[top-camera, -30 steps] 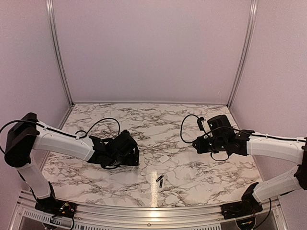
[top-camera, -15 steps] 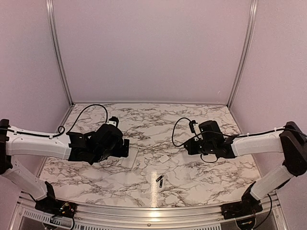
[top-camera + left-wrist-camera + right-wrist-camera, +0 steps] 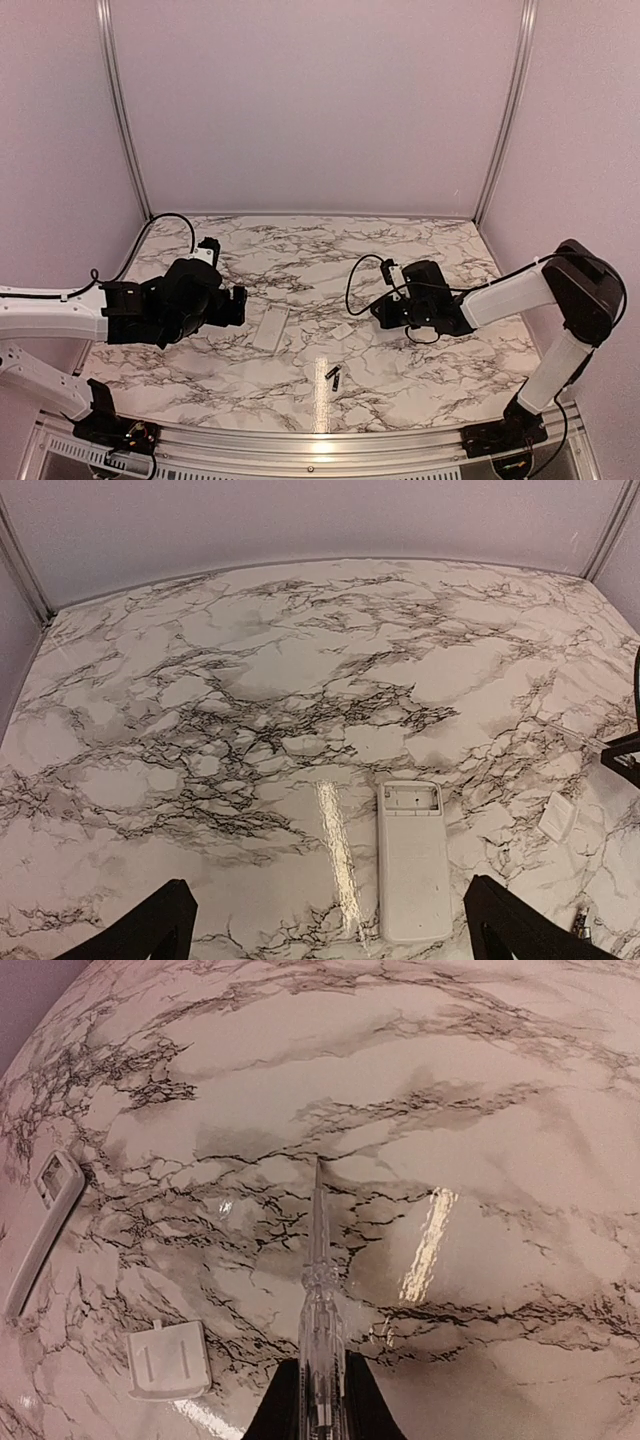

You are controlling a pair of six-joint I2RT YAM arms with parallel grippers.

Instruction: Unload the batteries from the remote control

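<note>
nearest, by the middle of the table's [image 3: 420,385] near edge, lie two batteries [image 3: 333,376], small dark cylinders close together and well clear of both claws. farther in rests one remote control [image 3: 271,328], flat on the table a little left of centre, its length running toward the far edge and the recess at its farther end uncovered. just right of it, not touching, lies one small white cover piece [image 3: 342,331]. the left claw [image 3: 238,304] hovers just left of the remote's far end, its fingers [image 3: 160,930] spread wide with nothing between them; the remote lies ahead, nearer its right finger. the right claw [image 3: 318,1400] hangs right of the cover, clamped on one thin clear rod [image 3: 318,1260] that points out over bare table. the cover lies beside the rod, apart from it.
</note>
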